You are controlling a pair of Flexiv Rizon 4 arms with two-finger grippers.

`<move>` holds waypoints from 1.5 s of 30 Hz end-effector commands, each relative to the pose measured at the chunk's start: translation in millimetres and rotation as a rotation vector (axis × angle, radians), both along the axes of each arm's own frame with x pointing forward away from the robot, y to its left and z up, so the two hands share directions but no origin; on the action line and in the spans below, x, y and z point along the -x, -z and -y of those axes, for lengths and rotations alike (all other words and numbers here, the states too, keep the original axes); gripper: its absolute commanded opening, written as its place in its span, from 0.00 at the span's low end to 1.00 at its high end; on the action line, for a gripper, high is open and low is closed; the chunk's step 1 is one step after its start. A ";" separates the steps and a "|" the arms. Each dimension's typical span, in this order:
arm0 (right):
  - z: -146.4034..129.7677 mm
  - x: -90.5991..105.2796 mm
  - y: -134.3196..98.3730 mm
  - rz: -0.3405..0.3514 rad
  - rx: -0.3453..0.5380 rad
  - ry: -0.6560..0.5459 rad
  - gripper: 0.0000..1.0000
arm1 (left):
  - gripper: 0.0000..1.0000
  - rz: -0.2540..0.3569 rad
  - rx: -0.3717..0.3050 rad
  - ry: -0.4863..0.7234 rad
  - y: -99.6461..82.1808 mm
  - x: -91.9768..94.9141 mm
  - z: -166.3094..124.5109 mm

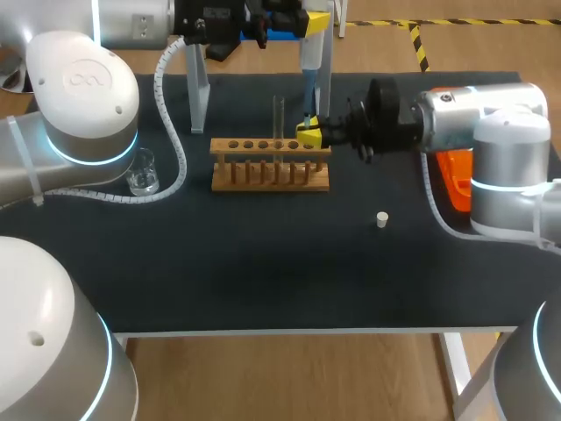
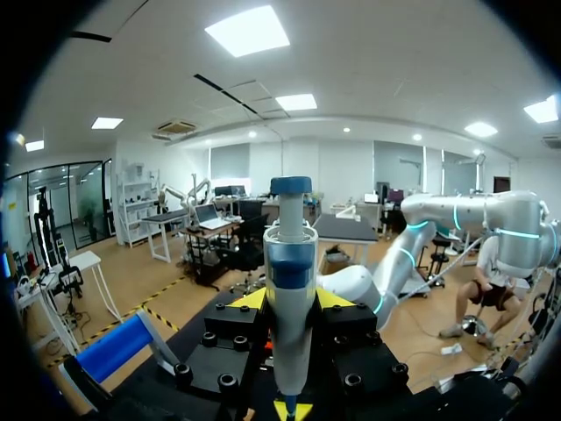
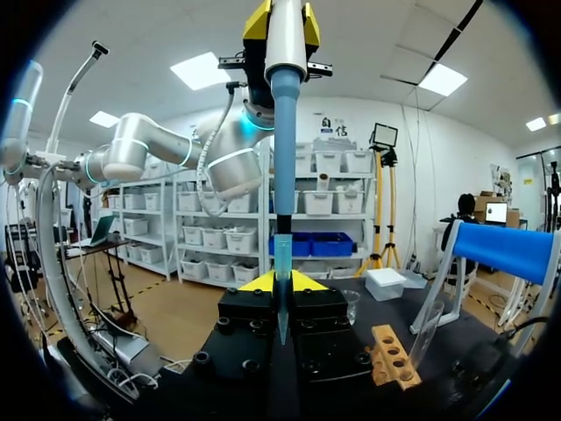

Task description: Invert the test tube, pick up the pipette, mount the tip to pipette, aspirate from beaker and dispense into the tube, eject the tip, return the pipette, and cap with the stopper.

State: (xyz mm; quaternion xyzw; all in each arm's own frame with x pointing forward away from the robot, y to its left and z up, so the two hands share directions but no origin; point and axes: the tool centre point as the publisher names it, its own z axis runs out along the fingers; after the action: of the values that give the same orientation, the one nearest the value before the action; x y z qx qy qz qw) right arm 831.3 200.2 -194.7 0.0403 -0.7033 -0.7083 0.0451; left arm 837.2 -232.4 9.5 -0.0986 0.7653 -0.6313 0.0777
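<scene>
My left gripper (image 1: 307, 22) is high over the back of the table, shut on the white and blue pipette (image 1: 311, 54), which hangs straight down; in the left wrist view the pipette (image 2: 290, 289) stands between the fingers of the left gripper (image 2: 291, 303). My right gripper (image 1: 308, 134) is just below it, over the rack's right end, shut on a clear pipette tip (image 3: 282, 298). The pipette's blue shaft (image 3: 285, 132) runs down into that tip at the right gripper (image 3: 280, 282). A glass test tube (image 1: 279, 118) stands upright in the wooden rack (image 1: 270, 167). The beaker (image 1: 143, 171) is far left. The white stopper (image 1: 382, 219) lies right of centre.
A stand with grey legs (image 1: 200, 92) and a blue top bar (image 3: 508, 250) rises behind the rack. An orange box (image 1: 451, 180) sits under my right arm at the table's right side. The left arm's white cable (image 1: 175, 132) hangs near the beaker.
</scene>
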 end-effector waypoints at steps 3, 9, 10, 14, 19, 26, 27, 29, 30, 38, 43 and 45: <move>-0.2 -2.2 5.4 -0.006 0.006 0.001 0.00 | 0.00 0.001 0.003 0.005 0.6 -0.5 -2.0; -0.9 -4.4 4.6 -0.006 0.005 0.003 0.00 | 0.00 0.001 0.003 0.005 0.6 -0.5 -2.0; -1.1 -4.7 3.6 -0.005 0.004 0.002 0.00 | 0.00 0.001 0.003 0.005 0.6 -0.5 -2.0; -1.7 -5.1 -2.1 0.005 -0.007 -0.005 0.00 | 0.00 0.001 0.003 0.005 0.6 -0.5 -2.0; -1.7 -5.0 -6.6 0.017 -0.010 -0.010 0.00 | 0.00 0.001 0.003 0.005 0.6 -0.5 -2.0; -4.1 -6.0 -6.5 0.020 -0.008 -0.013 0.00 | 0.00 0.001 0.003 0.005 0.6 -0.5 -2.0; -4.3 -6.2 -5.3 0.019 -0.007 -0.012 0.00 | 0.00 0.001 0.003 0.005 0.6 -0.5 -2.0; -4.3 -6.8 -1.0 0.015 -0.003 -0.011 0.00 | 0.00 0.001 0.003 0.005 0.6 -0.5 -2.0; -4.1 -6.5 -0.2 0.014 -0.002 -0.010 0.00 | 0.00 0.001 0.003 0.005 0.6 -0.5 -2.0; -4.4 -8.5 3.5 0.009 -0.002 -0.006 0.00 | 0.00 0.001 0.003 0.005 0.6 -0.5 -2.0; -5.2 -8.7 0.2 0.013 -0.005 -0.007 0.00 | 0.00 0.001 0.003 0.005 0.6 -0.5 -2.0; -5.5 -8.7 -1.5 0.015 -0.008 -0.008 0.00 | 0.00 0.001 0.003 0.005 0.6 -0.5 -2.0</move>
State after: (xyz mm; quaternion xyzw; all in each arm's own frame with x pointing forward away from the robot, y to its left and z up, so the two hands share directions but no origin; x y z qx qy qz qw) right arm 838.9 205.1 -194.0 0.0475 -0.7007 -0.7106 0.0421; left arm 837.2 -232.4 9.4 -0.0985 0.7654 -0.6312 0.0775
